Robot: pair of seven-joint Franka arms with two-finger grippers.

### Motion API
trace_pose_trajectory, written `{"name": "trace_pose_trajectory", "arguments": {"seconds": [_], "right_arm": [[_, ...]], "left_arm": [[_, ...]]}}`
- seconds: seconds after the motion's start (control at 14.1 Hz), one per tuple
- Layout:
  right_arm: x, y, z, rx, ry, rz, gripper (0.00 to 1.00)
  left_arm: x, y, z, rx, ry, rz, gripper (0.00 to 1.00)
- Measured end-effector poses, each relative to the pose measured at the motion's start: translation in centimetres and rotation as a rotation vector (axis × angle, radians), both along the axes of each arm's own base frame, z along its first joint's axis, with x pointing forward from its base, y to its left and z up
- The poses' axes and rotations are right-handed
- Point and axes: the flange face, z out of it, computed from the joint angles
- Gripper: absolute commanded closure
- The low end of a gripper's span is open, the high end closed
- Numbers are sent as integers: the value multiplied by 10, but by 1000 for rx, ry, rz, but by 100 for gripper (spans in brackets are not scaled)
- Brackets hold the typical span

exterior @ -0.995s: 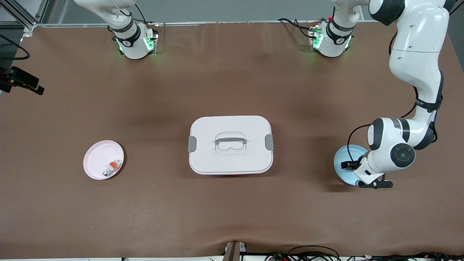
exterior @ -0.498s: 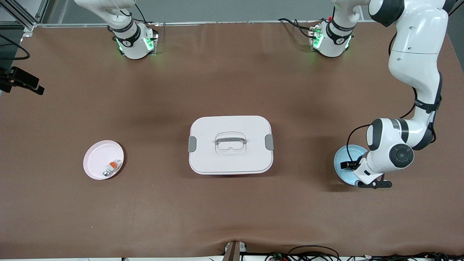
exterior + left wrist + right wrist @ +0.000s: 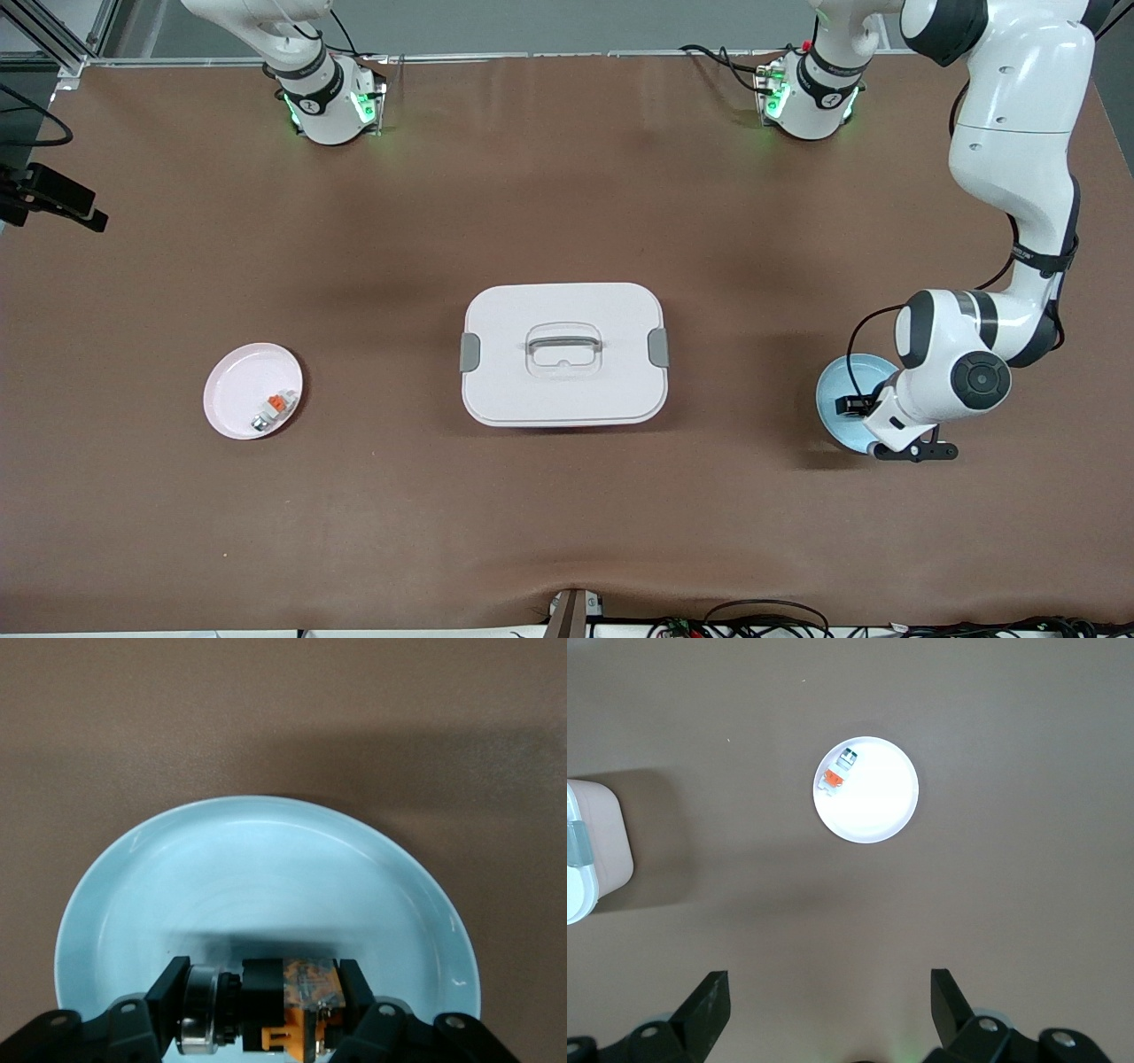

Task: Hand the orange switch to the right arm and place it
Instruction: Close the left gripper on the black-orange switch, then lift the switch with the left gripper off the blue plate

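On blue plate (image 3: 124, 895), 1 orange switch (image 3: 301, 1001), left end effector (image 3: 266, 997) closing

- The right gripper (image 3: 828, 1010) hangs high over bare brown table (image 3: 1010, 904), fingers (image 3: 707, 1003) spread wide.
- Well below it: a white plate (image 3: 873, 802) holding a small grey-white part (image 3: 837, 773) with an orange piece.
- A white lidded box (image 3: 594, 850) shows at the edge.

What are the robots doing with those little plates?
The left claw is down in the light blue plate at the left arm's end of the table, closing on the orange switch, which has not been lifted out. The right claw waits open, high above the table, looking down on the pink plate, which holds a small grey-white part. A closed white box sits in the middle between the two plates.
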Motion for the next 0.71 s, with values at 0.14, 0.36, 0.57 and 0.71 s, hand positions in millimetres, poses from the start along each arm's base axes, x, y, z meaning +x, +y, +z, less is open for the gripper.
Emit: {"name": "trace_pose_trajectory", "arguments": {"seconds": [0.14, 0.36, 0.57, 0.71], "right_arm": [[0, 0, 0, 0, 0, 0, 0], [0, 0, 0, 0, 0, 0, 0], [0, 0, 0, -1, 0, 0, 0], [0, 0, 0, -2, 0, 0, 0]], "left_arm": [[0, 1, 0, 0, -1, 1, 72], [1, 1, 0, 2, -5, 29, 76], [2, 0, 2, 4, -15, 79, 74], [4, 0, 6, 5, -26, 109, 74]]}}
